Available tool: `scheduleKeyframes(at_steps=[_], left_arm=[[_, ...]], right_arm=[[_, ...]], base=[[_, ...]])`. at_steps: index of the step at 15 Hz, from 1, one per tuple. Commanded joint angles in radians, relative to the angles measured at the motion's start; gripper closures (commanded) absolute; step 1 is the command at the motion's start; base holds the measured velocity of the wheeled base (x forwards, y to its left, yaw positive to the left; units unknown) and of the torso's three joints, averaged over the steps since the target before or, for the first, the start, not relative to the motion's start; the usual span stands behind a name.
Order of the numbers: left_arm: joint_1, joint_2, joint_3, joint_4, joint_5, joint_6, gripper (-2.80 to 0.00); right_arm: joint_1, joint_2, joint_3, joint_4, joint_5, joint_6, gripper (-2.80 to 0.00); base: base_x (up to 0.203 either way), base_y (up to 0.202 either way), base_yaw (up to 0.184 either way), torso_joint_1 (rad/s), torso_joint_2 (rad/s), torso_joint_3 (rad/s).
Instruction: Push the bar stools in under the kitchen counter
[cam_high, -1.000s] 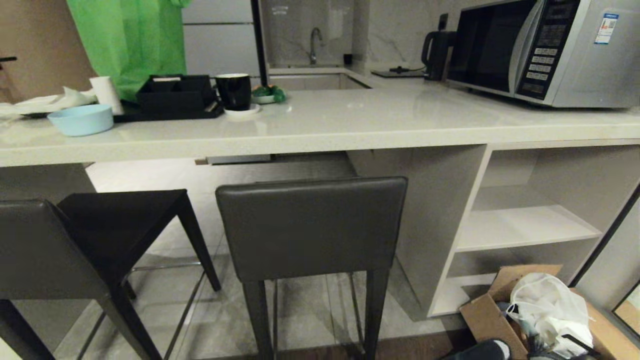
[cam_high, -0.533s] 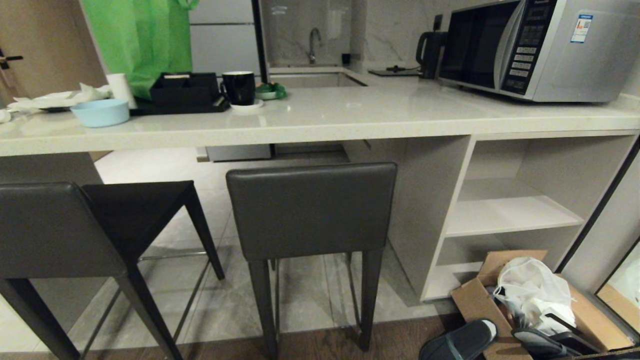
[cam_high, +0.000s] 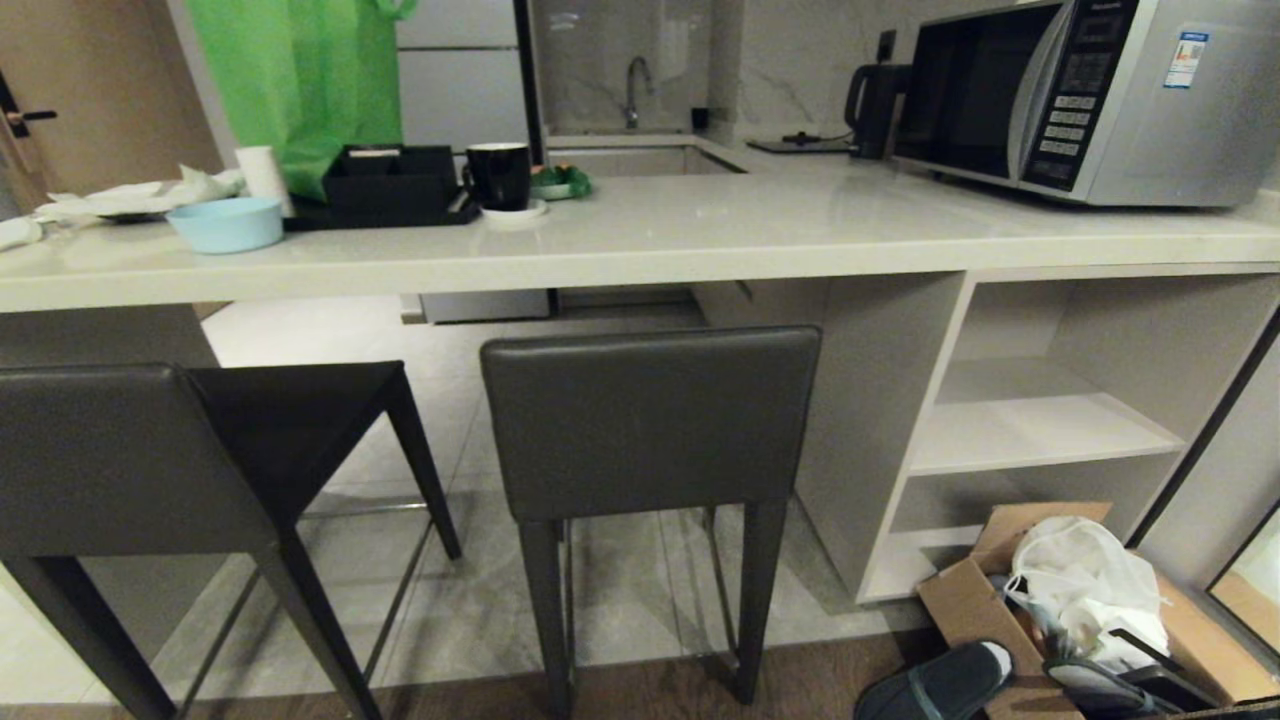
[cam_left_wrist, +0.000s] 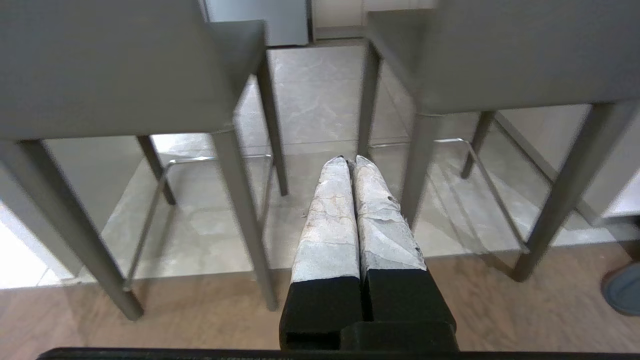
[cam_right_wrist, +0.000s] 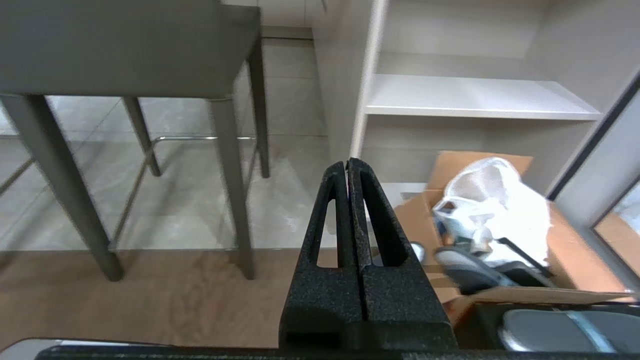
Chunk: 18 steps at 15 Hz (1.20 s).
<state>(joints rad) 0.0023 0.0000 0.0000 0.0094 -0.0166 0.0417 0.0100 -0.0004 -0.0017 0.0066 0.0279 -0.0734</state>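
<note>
Two dark grey bar stools stand before the kitchen counter (cam_high: 640, 250). The middle bar stool (cam_high: 650, 425) faces the counter squarely, its backrest toward me, short of the slab's front edge. The left bar stool (cam_high: 130, 460) faces the counter squarely too, its seat toward the counter. Neither arm shows in the head view. My left gripper (cam_left_wrist: 351, 161) hangs low, shut and empty, level with the gap between the left stool (cam_left_wrist: 110, 70) and the middle stool (cam_left_wrist: 525, 55). My right gripper (cam_right_wrist: 348, 162) is shut and empty, to the right of the middle stool (cam_right_wrist: 125, 50) and before the counter's open shelves (cam_right_wrist: 475, 95).
On the counter are a microwave (cam_high: 1090, 100), a kettle (cam_high: 875, 100), a black mug (cam_high: 500, 175), a black tray (cam_high: 390, 185), a blue bowl (cam_high: 225, 222) and a green bag (cam_high: 300, 80). A cardboard box (cam_high: 1090, 610) with a white bag and slippers (cam_high: 940, 685) lies on the floor at the right.
The whole head view has shifted: the scene slid up and away, then slightly right, so the camera moved. Both stools stand as before relative to the counter.
</note>
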Motion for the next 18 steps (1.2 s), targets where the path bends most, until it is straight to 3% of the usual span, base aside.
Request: scheduleKeyframes(at_steps=[1,15,18], left_arm=[[0.001,0.0,0.005,0.0,0.0,0.0,0.0],[0.001,0.0,0.005,0.0,0.0,-0.005,0.0],[0.001,0.0,0.005,-0.002,-0.002,-0.003,0.0]], right_arm=[[0.001,0.0,0.0,0.0,0.0,0.001,0.0],[0.001,0.0,0.0,0.0,-0.005,-0.003,0.0],[0.001,0.0,0.0,-0.002,-0.005,0.003,0.0]], base=[[0.0,0.197,0.0,0.002,0.0,0.007],[0.0,0.196,-0.002,0.002,0.0,0.002],[0.0,0.066,0.0,0.035,-0.09,-0.066]])
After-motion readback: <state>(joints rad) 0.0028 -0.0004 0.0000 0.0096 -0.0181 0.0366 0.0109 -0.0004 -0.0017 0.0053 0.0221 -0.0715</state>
